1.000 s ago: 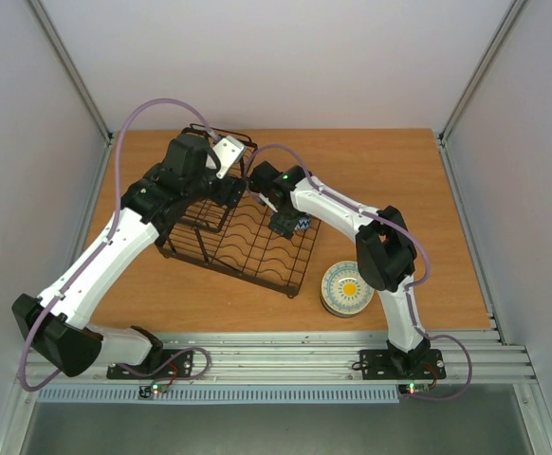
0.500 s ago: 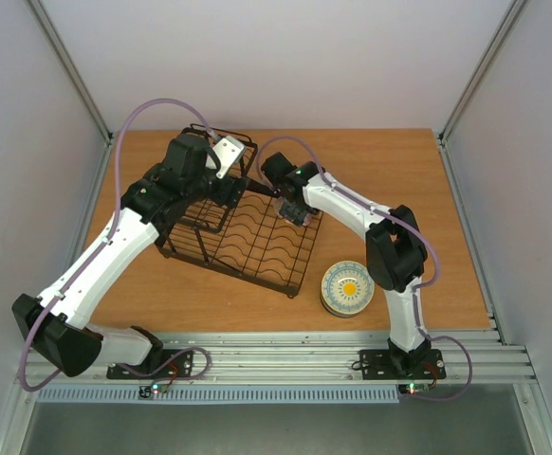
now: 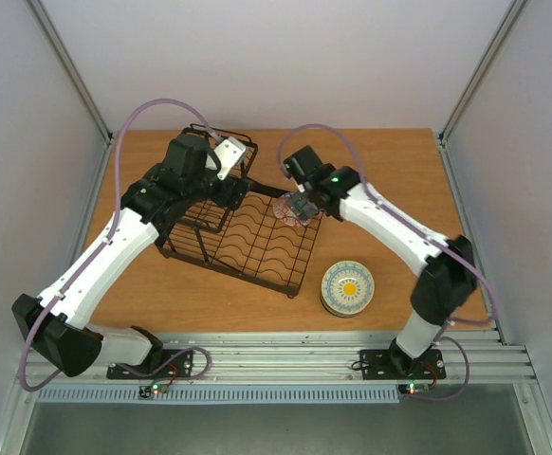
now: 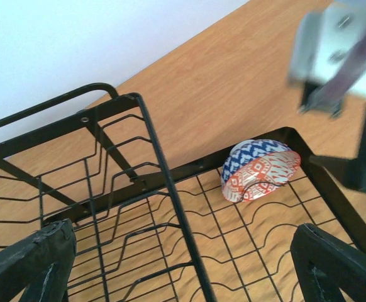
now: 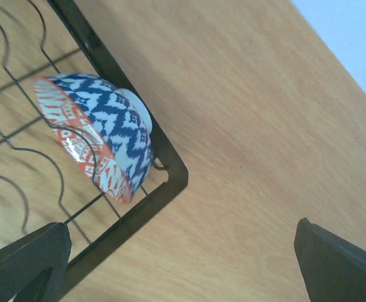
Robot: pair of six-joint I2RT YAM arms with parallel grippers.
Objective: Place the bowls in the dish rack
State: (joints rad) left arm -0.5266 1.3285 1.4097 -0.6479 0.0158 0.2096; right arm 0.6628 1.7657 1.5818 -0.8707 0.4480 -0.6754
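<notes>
Top external view: one patterned bowl stands on edge in the far right corner of the dish rack, beneath my right claw. That claw and my left claw are both spread and empty. A stack of bowls by the near edge of the worktop is left to load, I judge.

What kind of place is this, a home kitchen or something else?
Probably a robot test cell: two arms bolted to an aluminium rail, plain white walls, a dish rack and bowls on a wooden table.
</notes>
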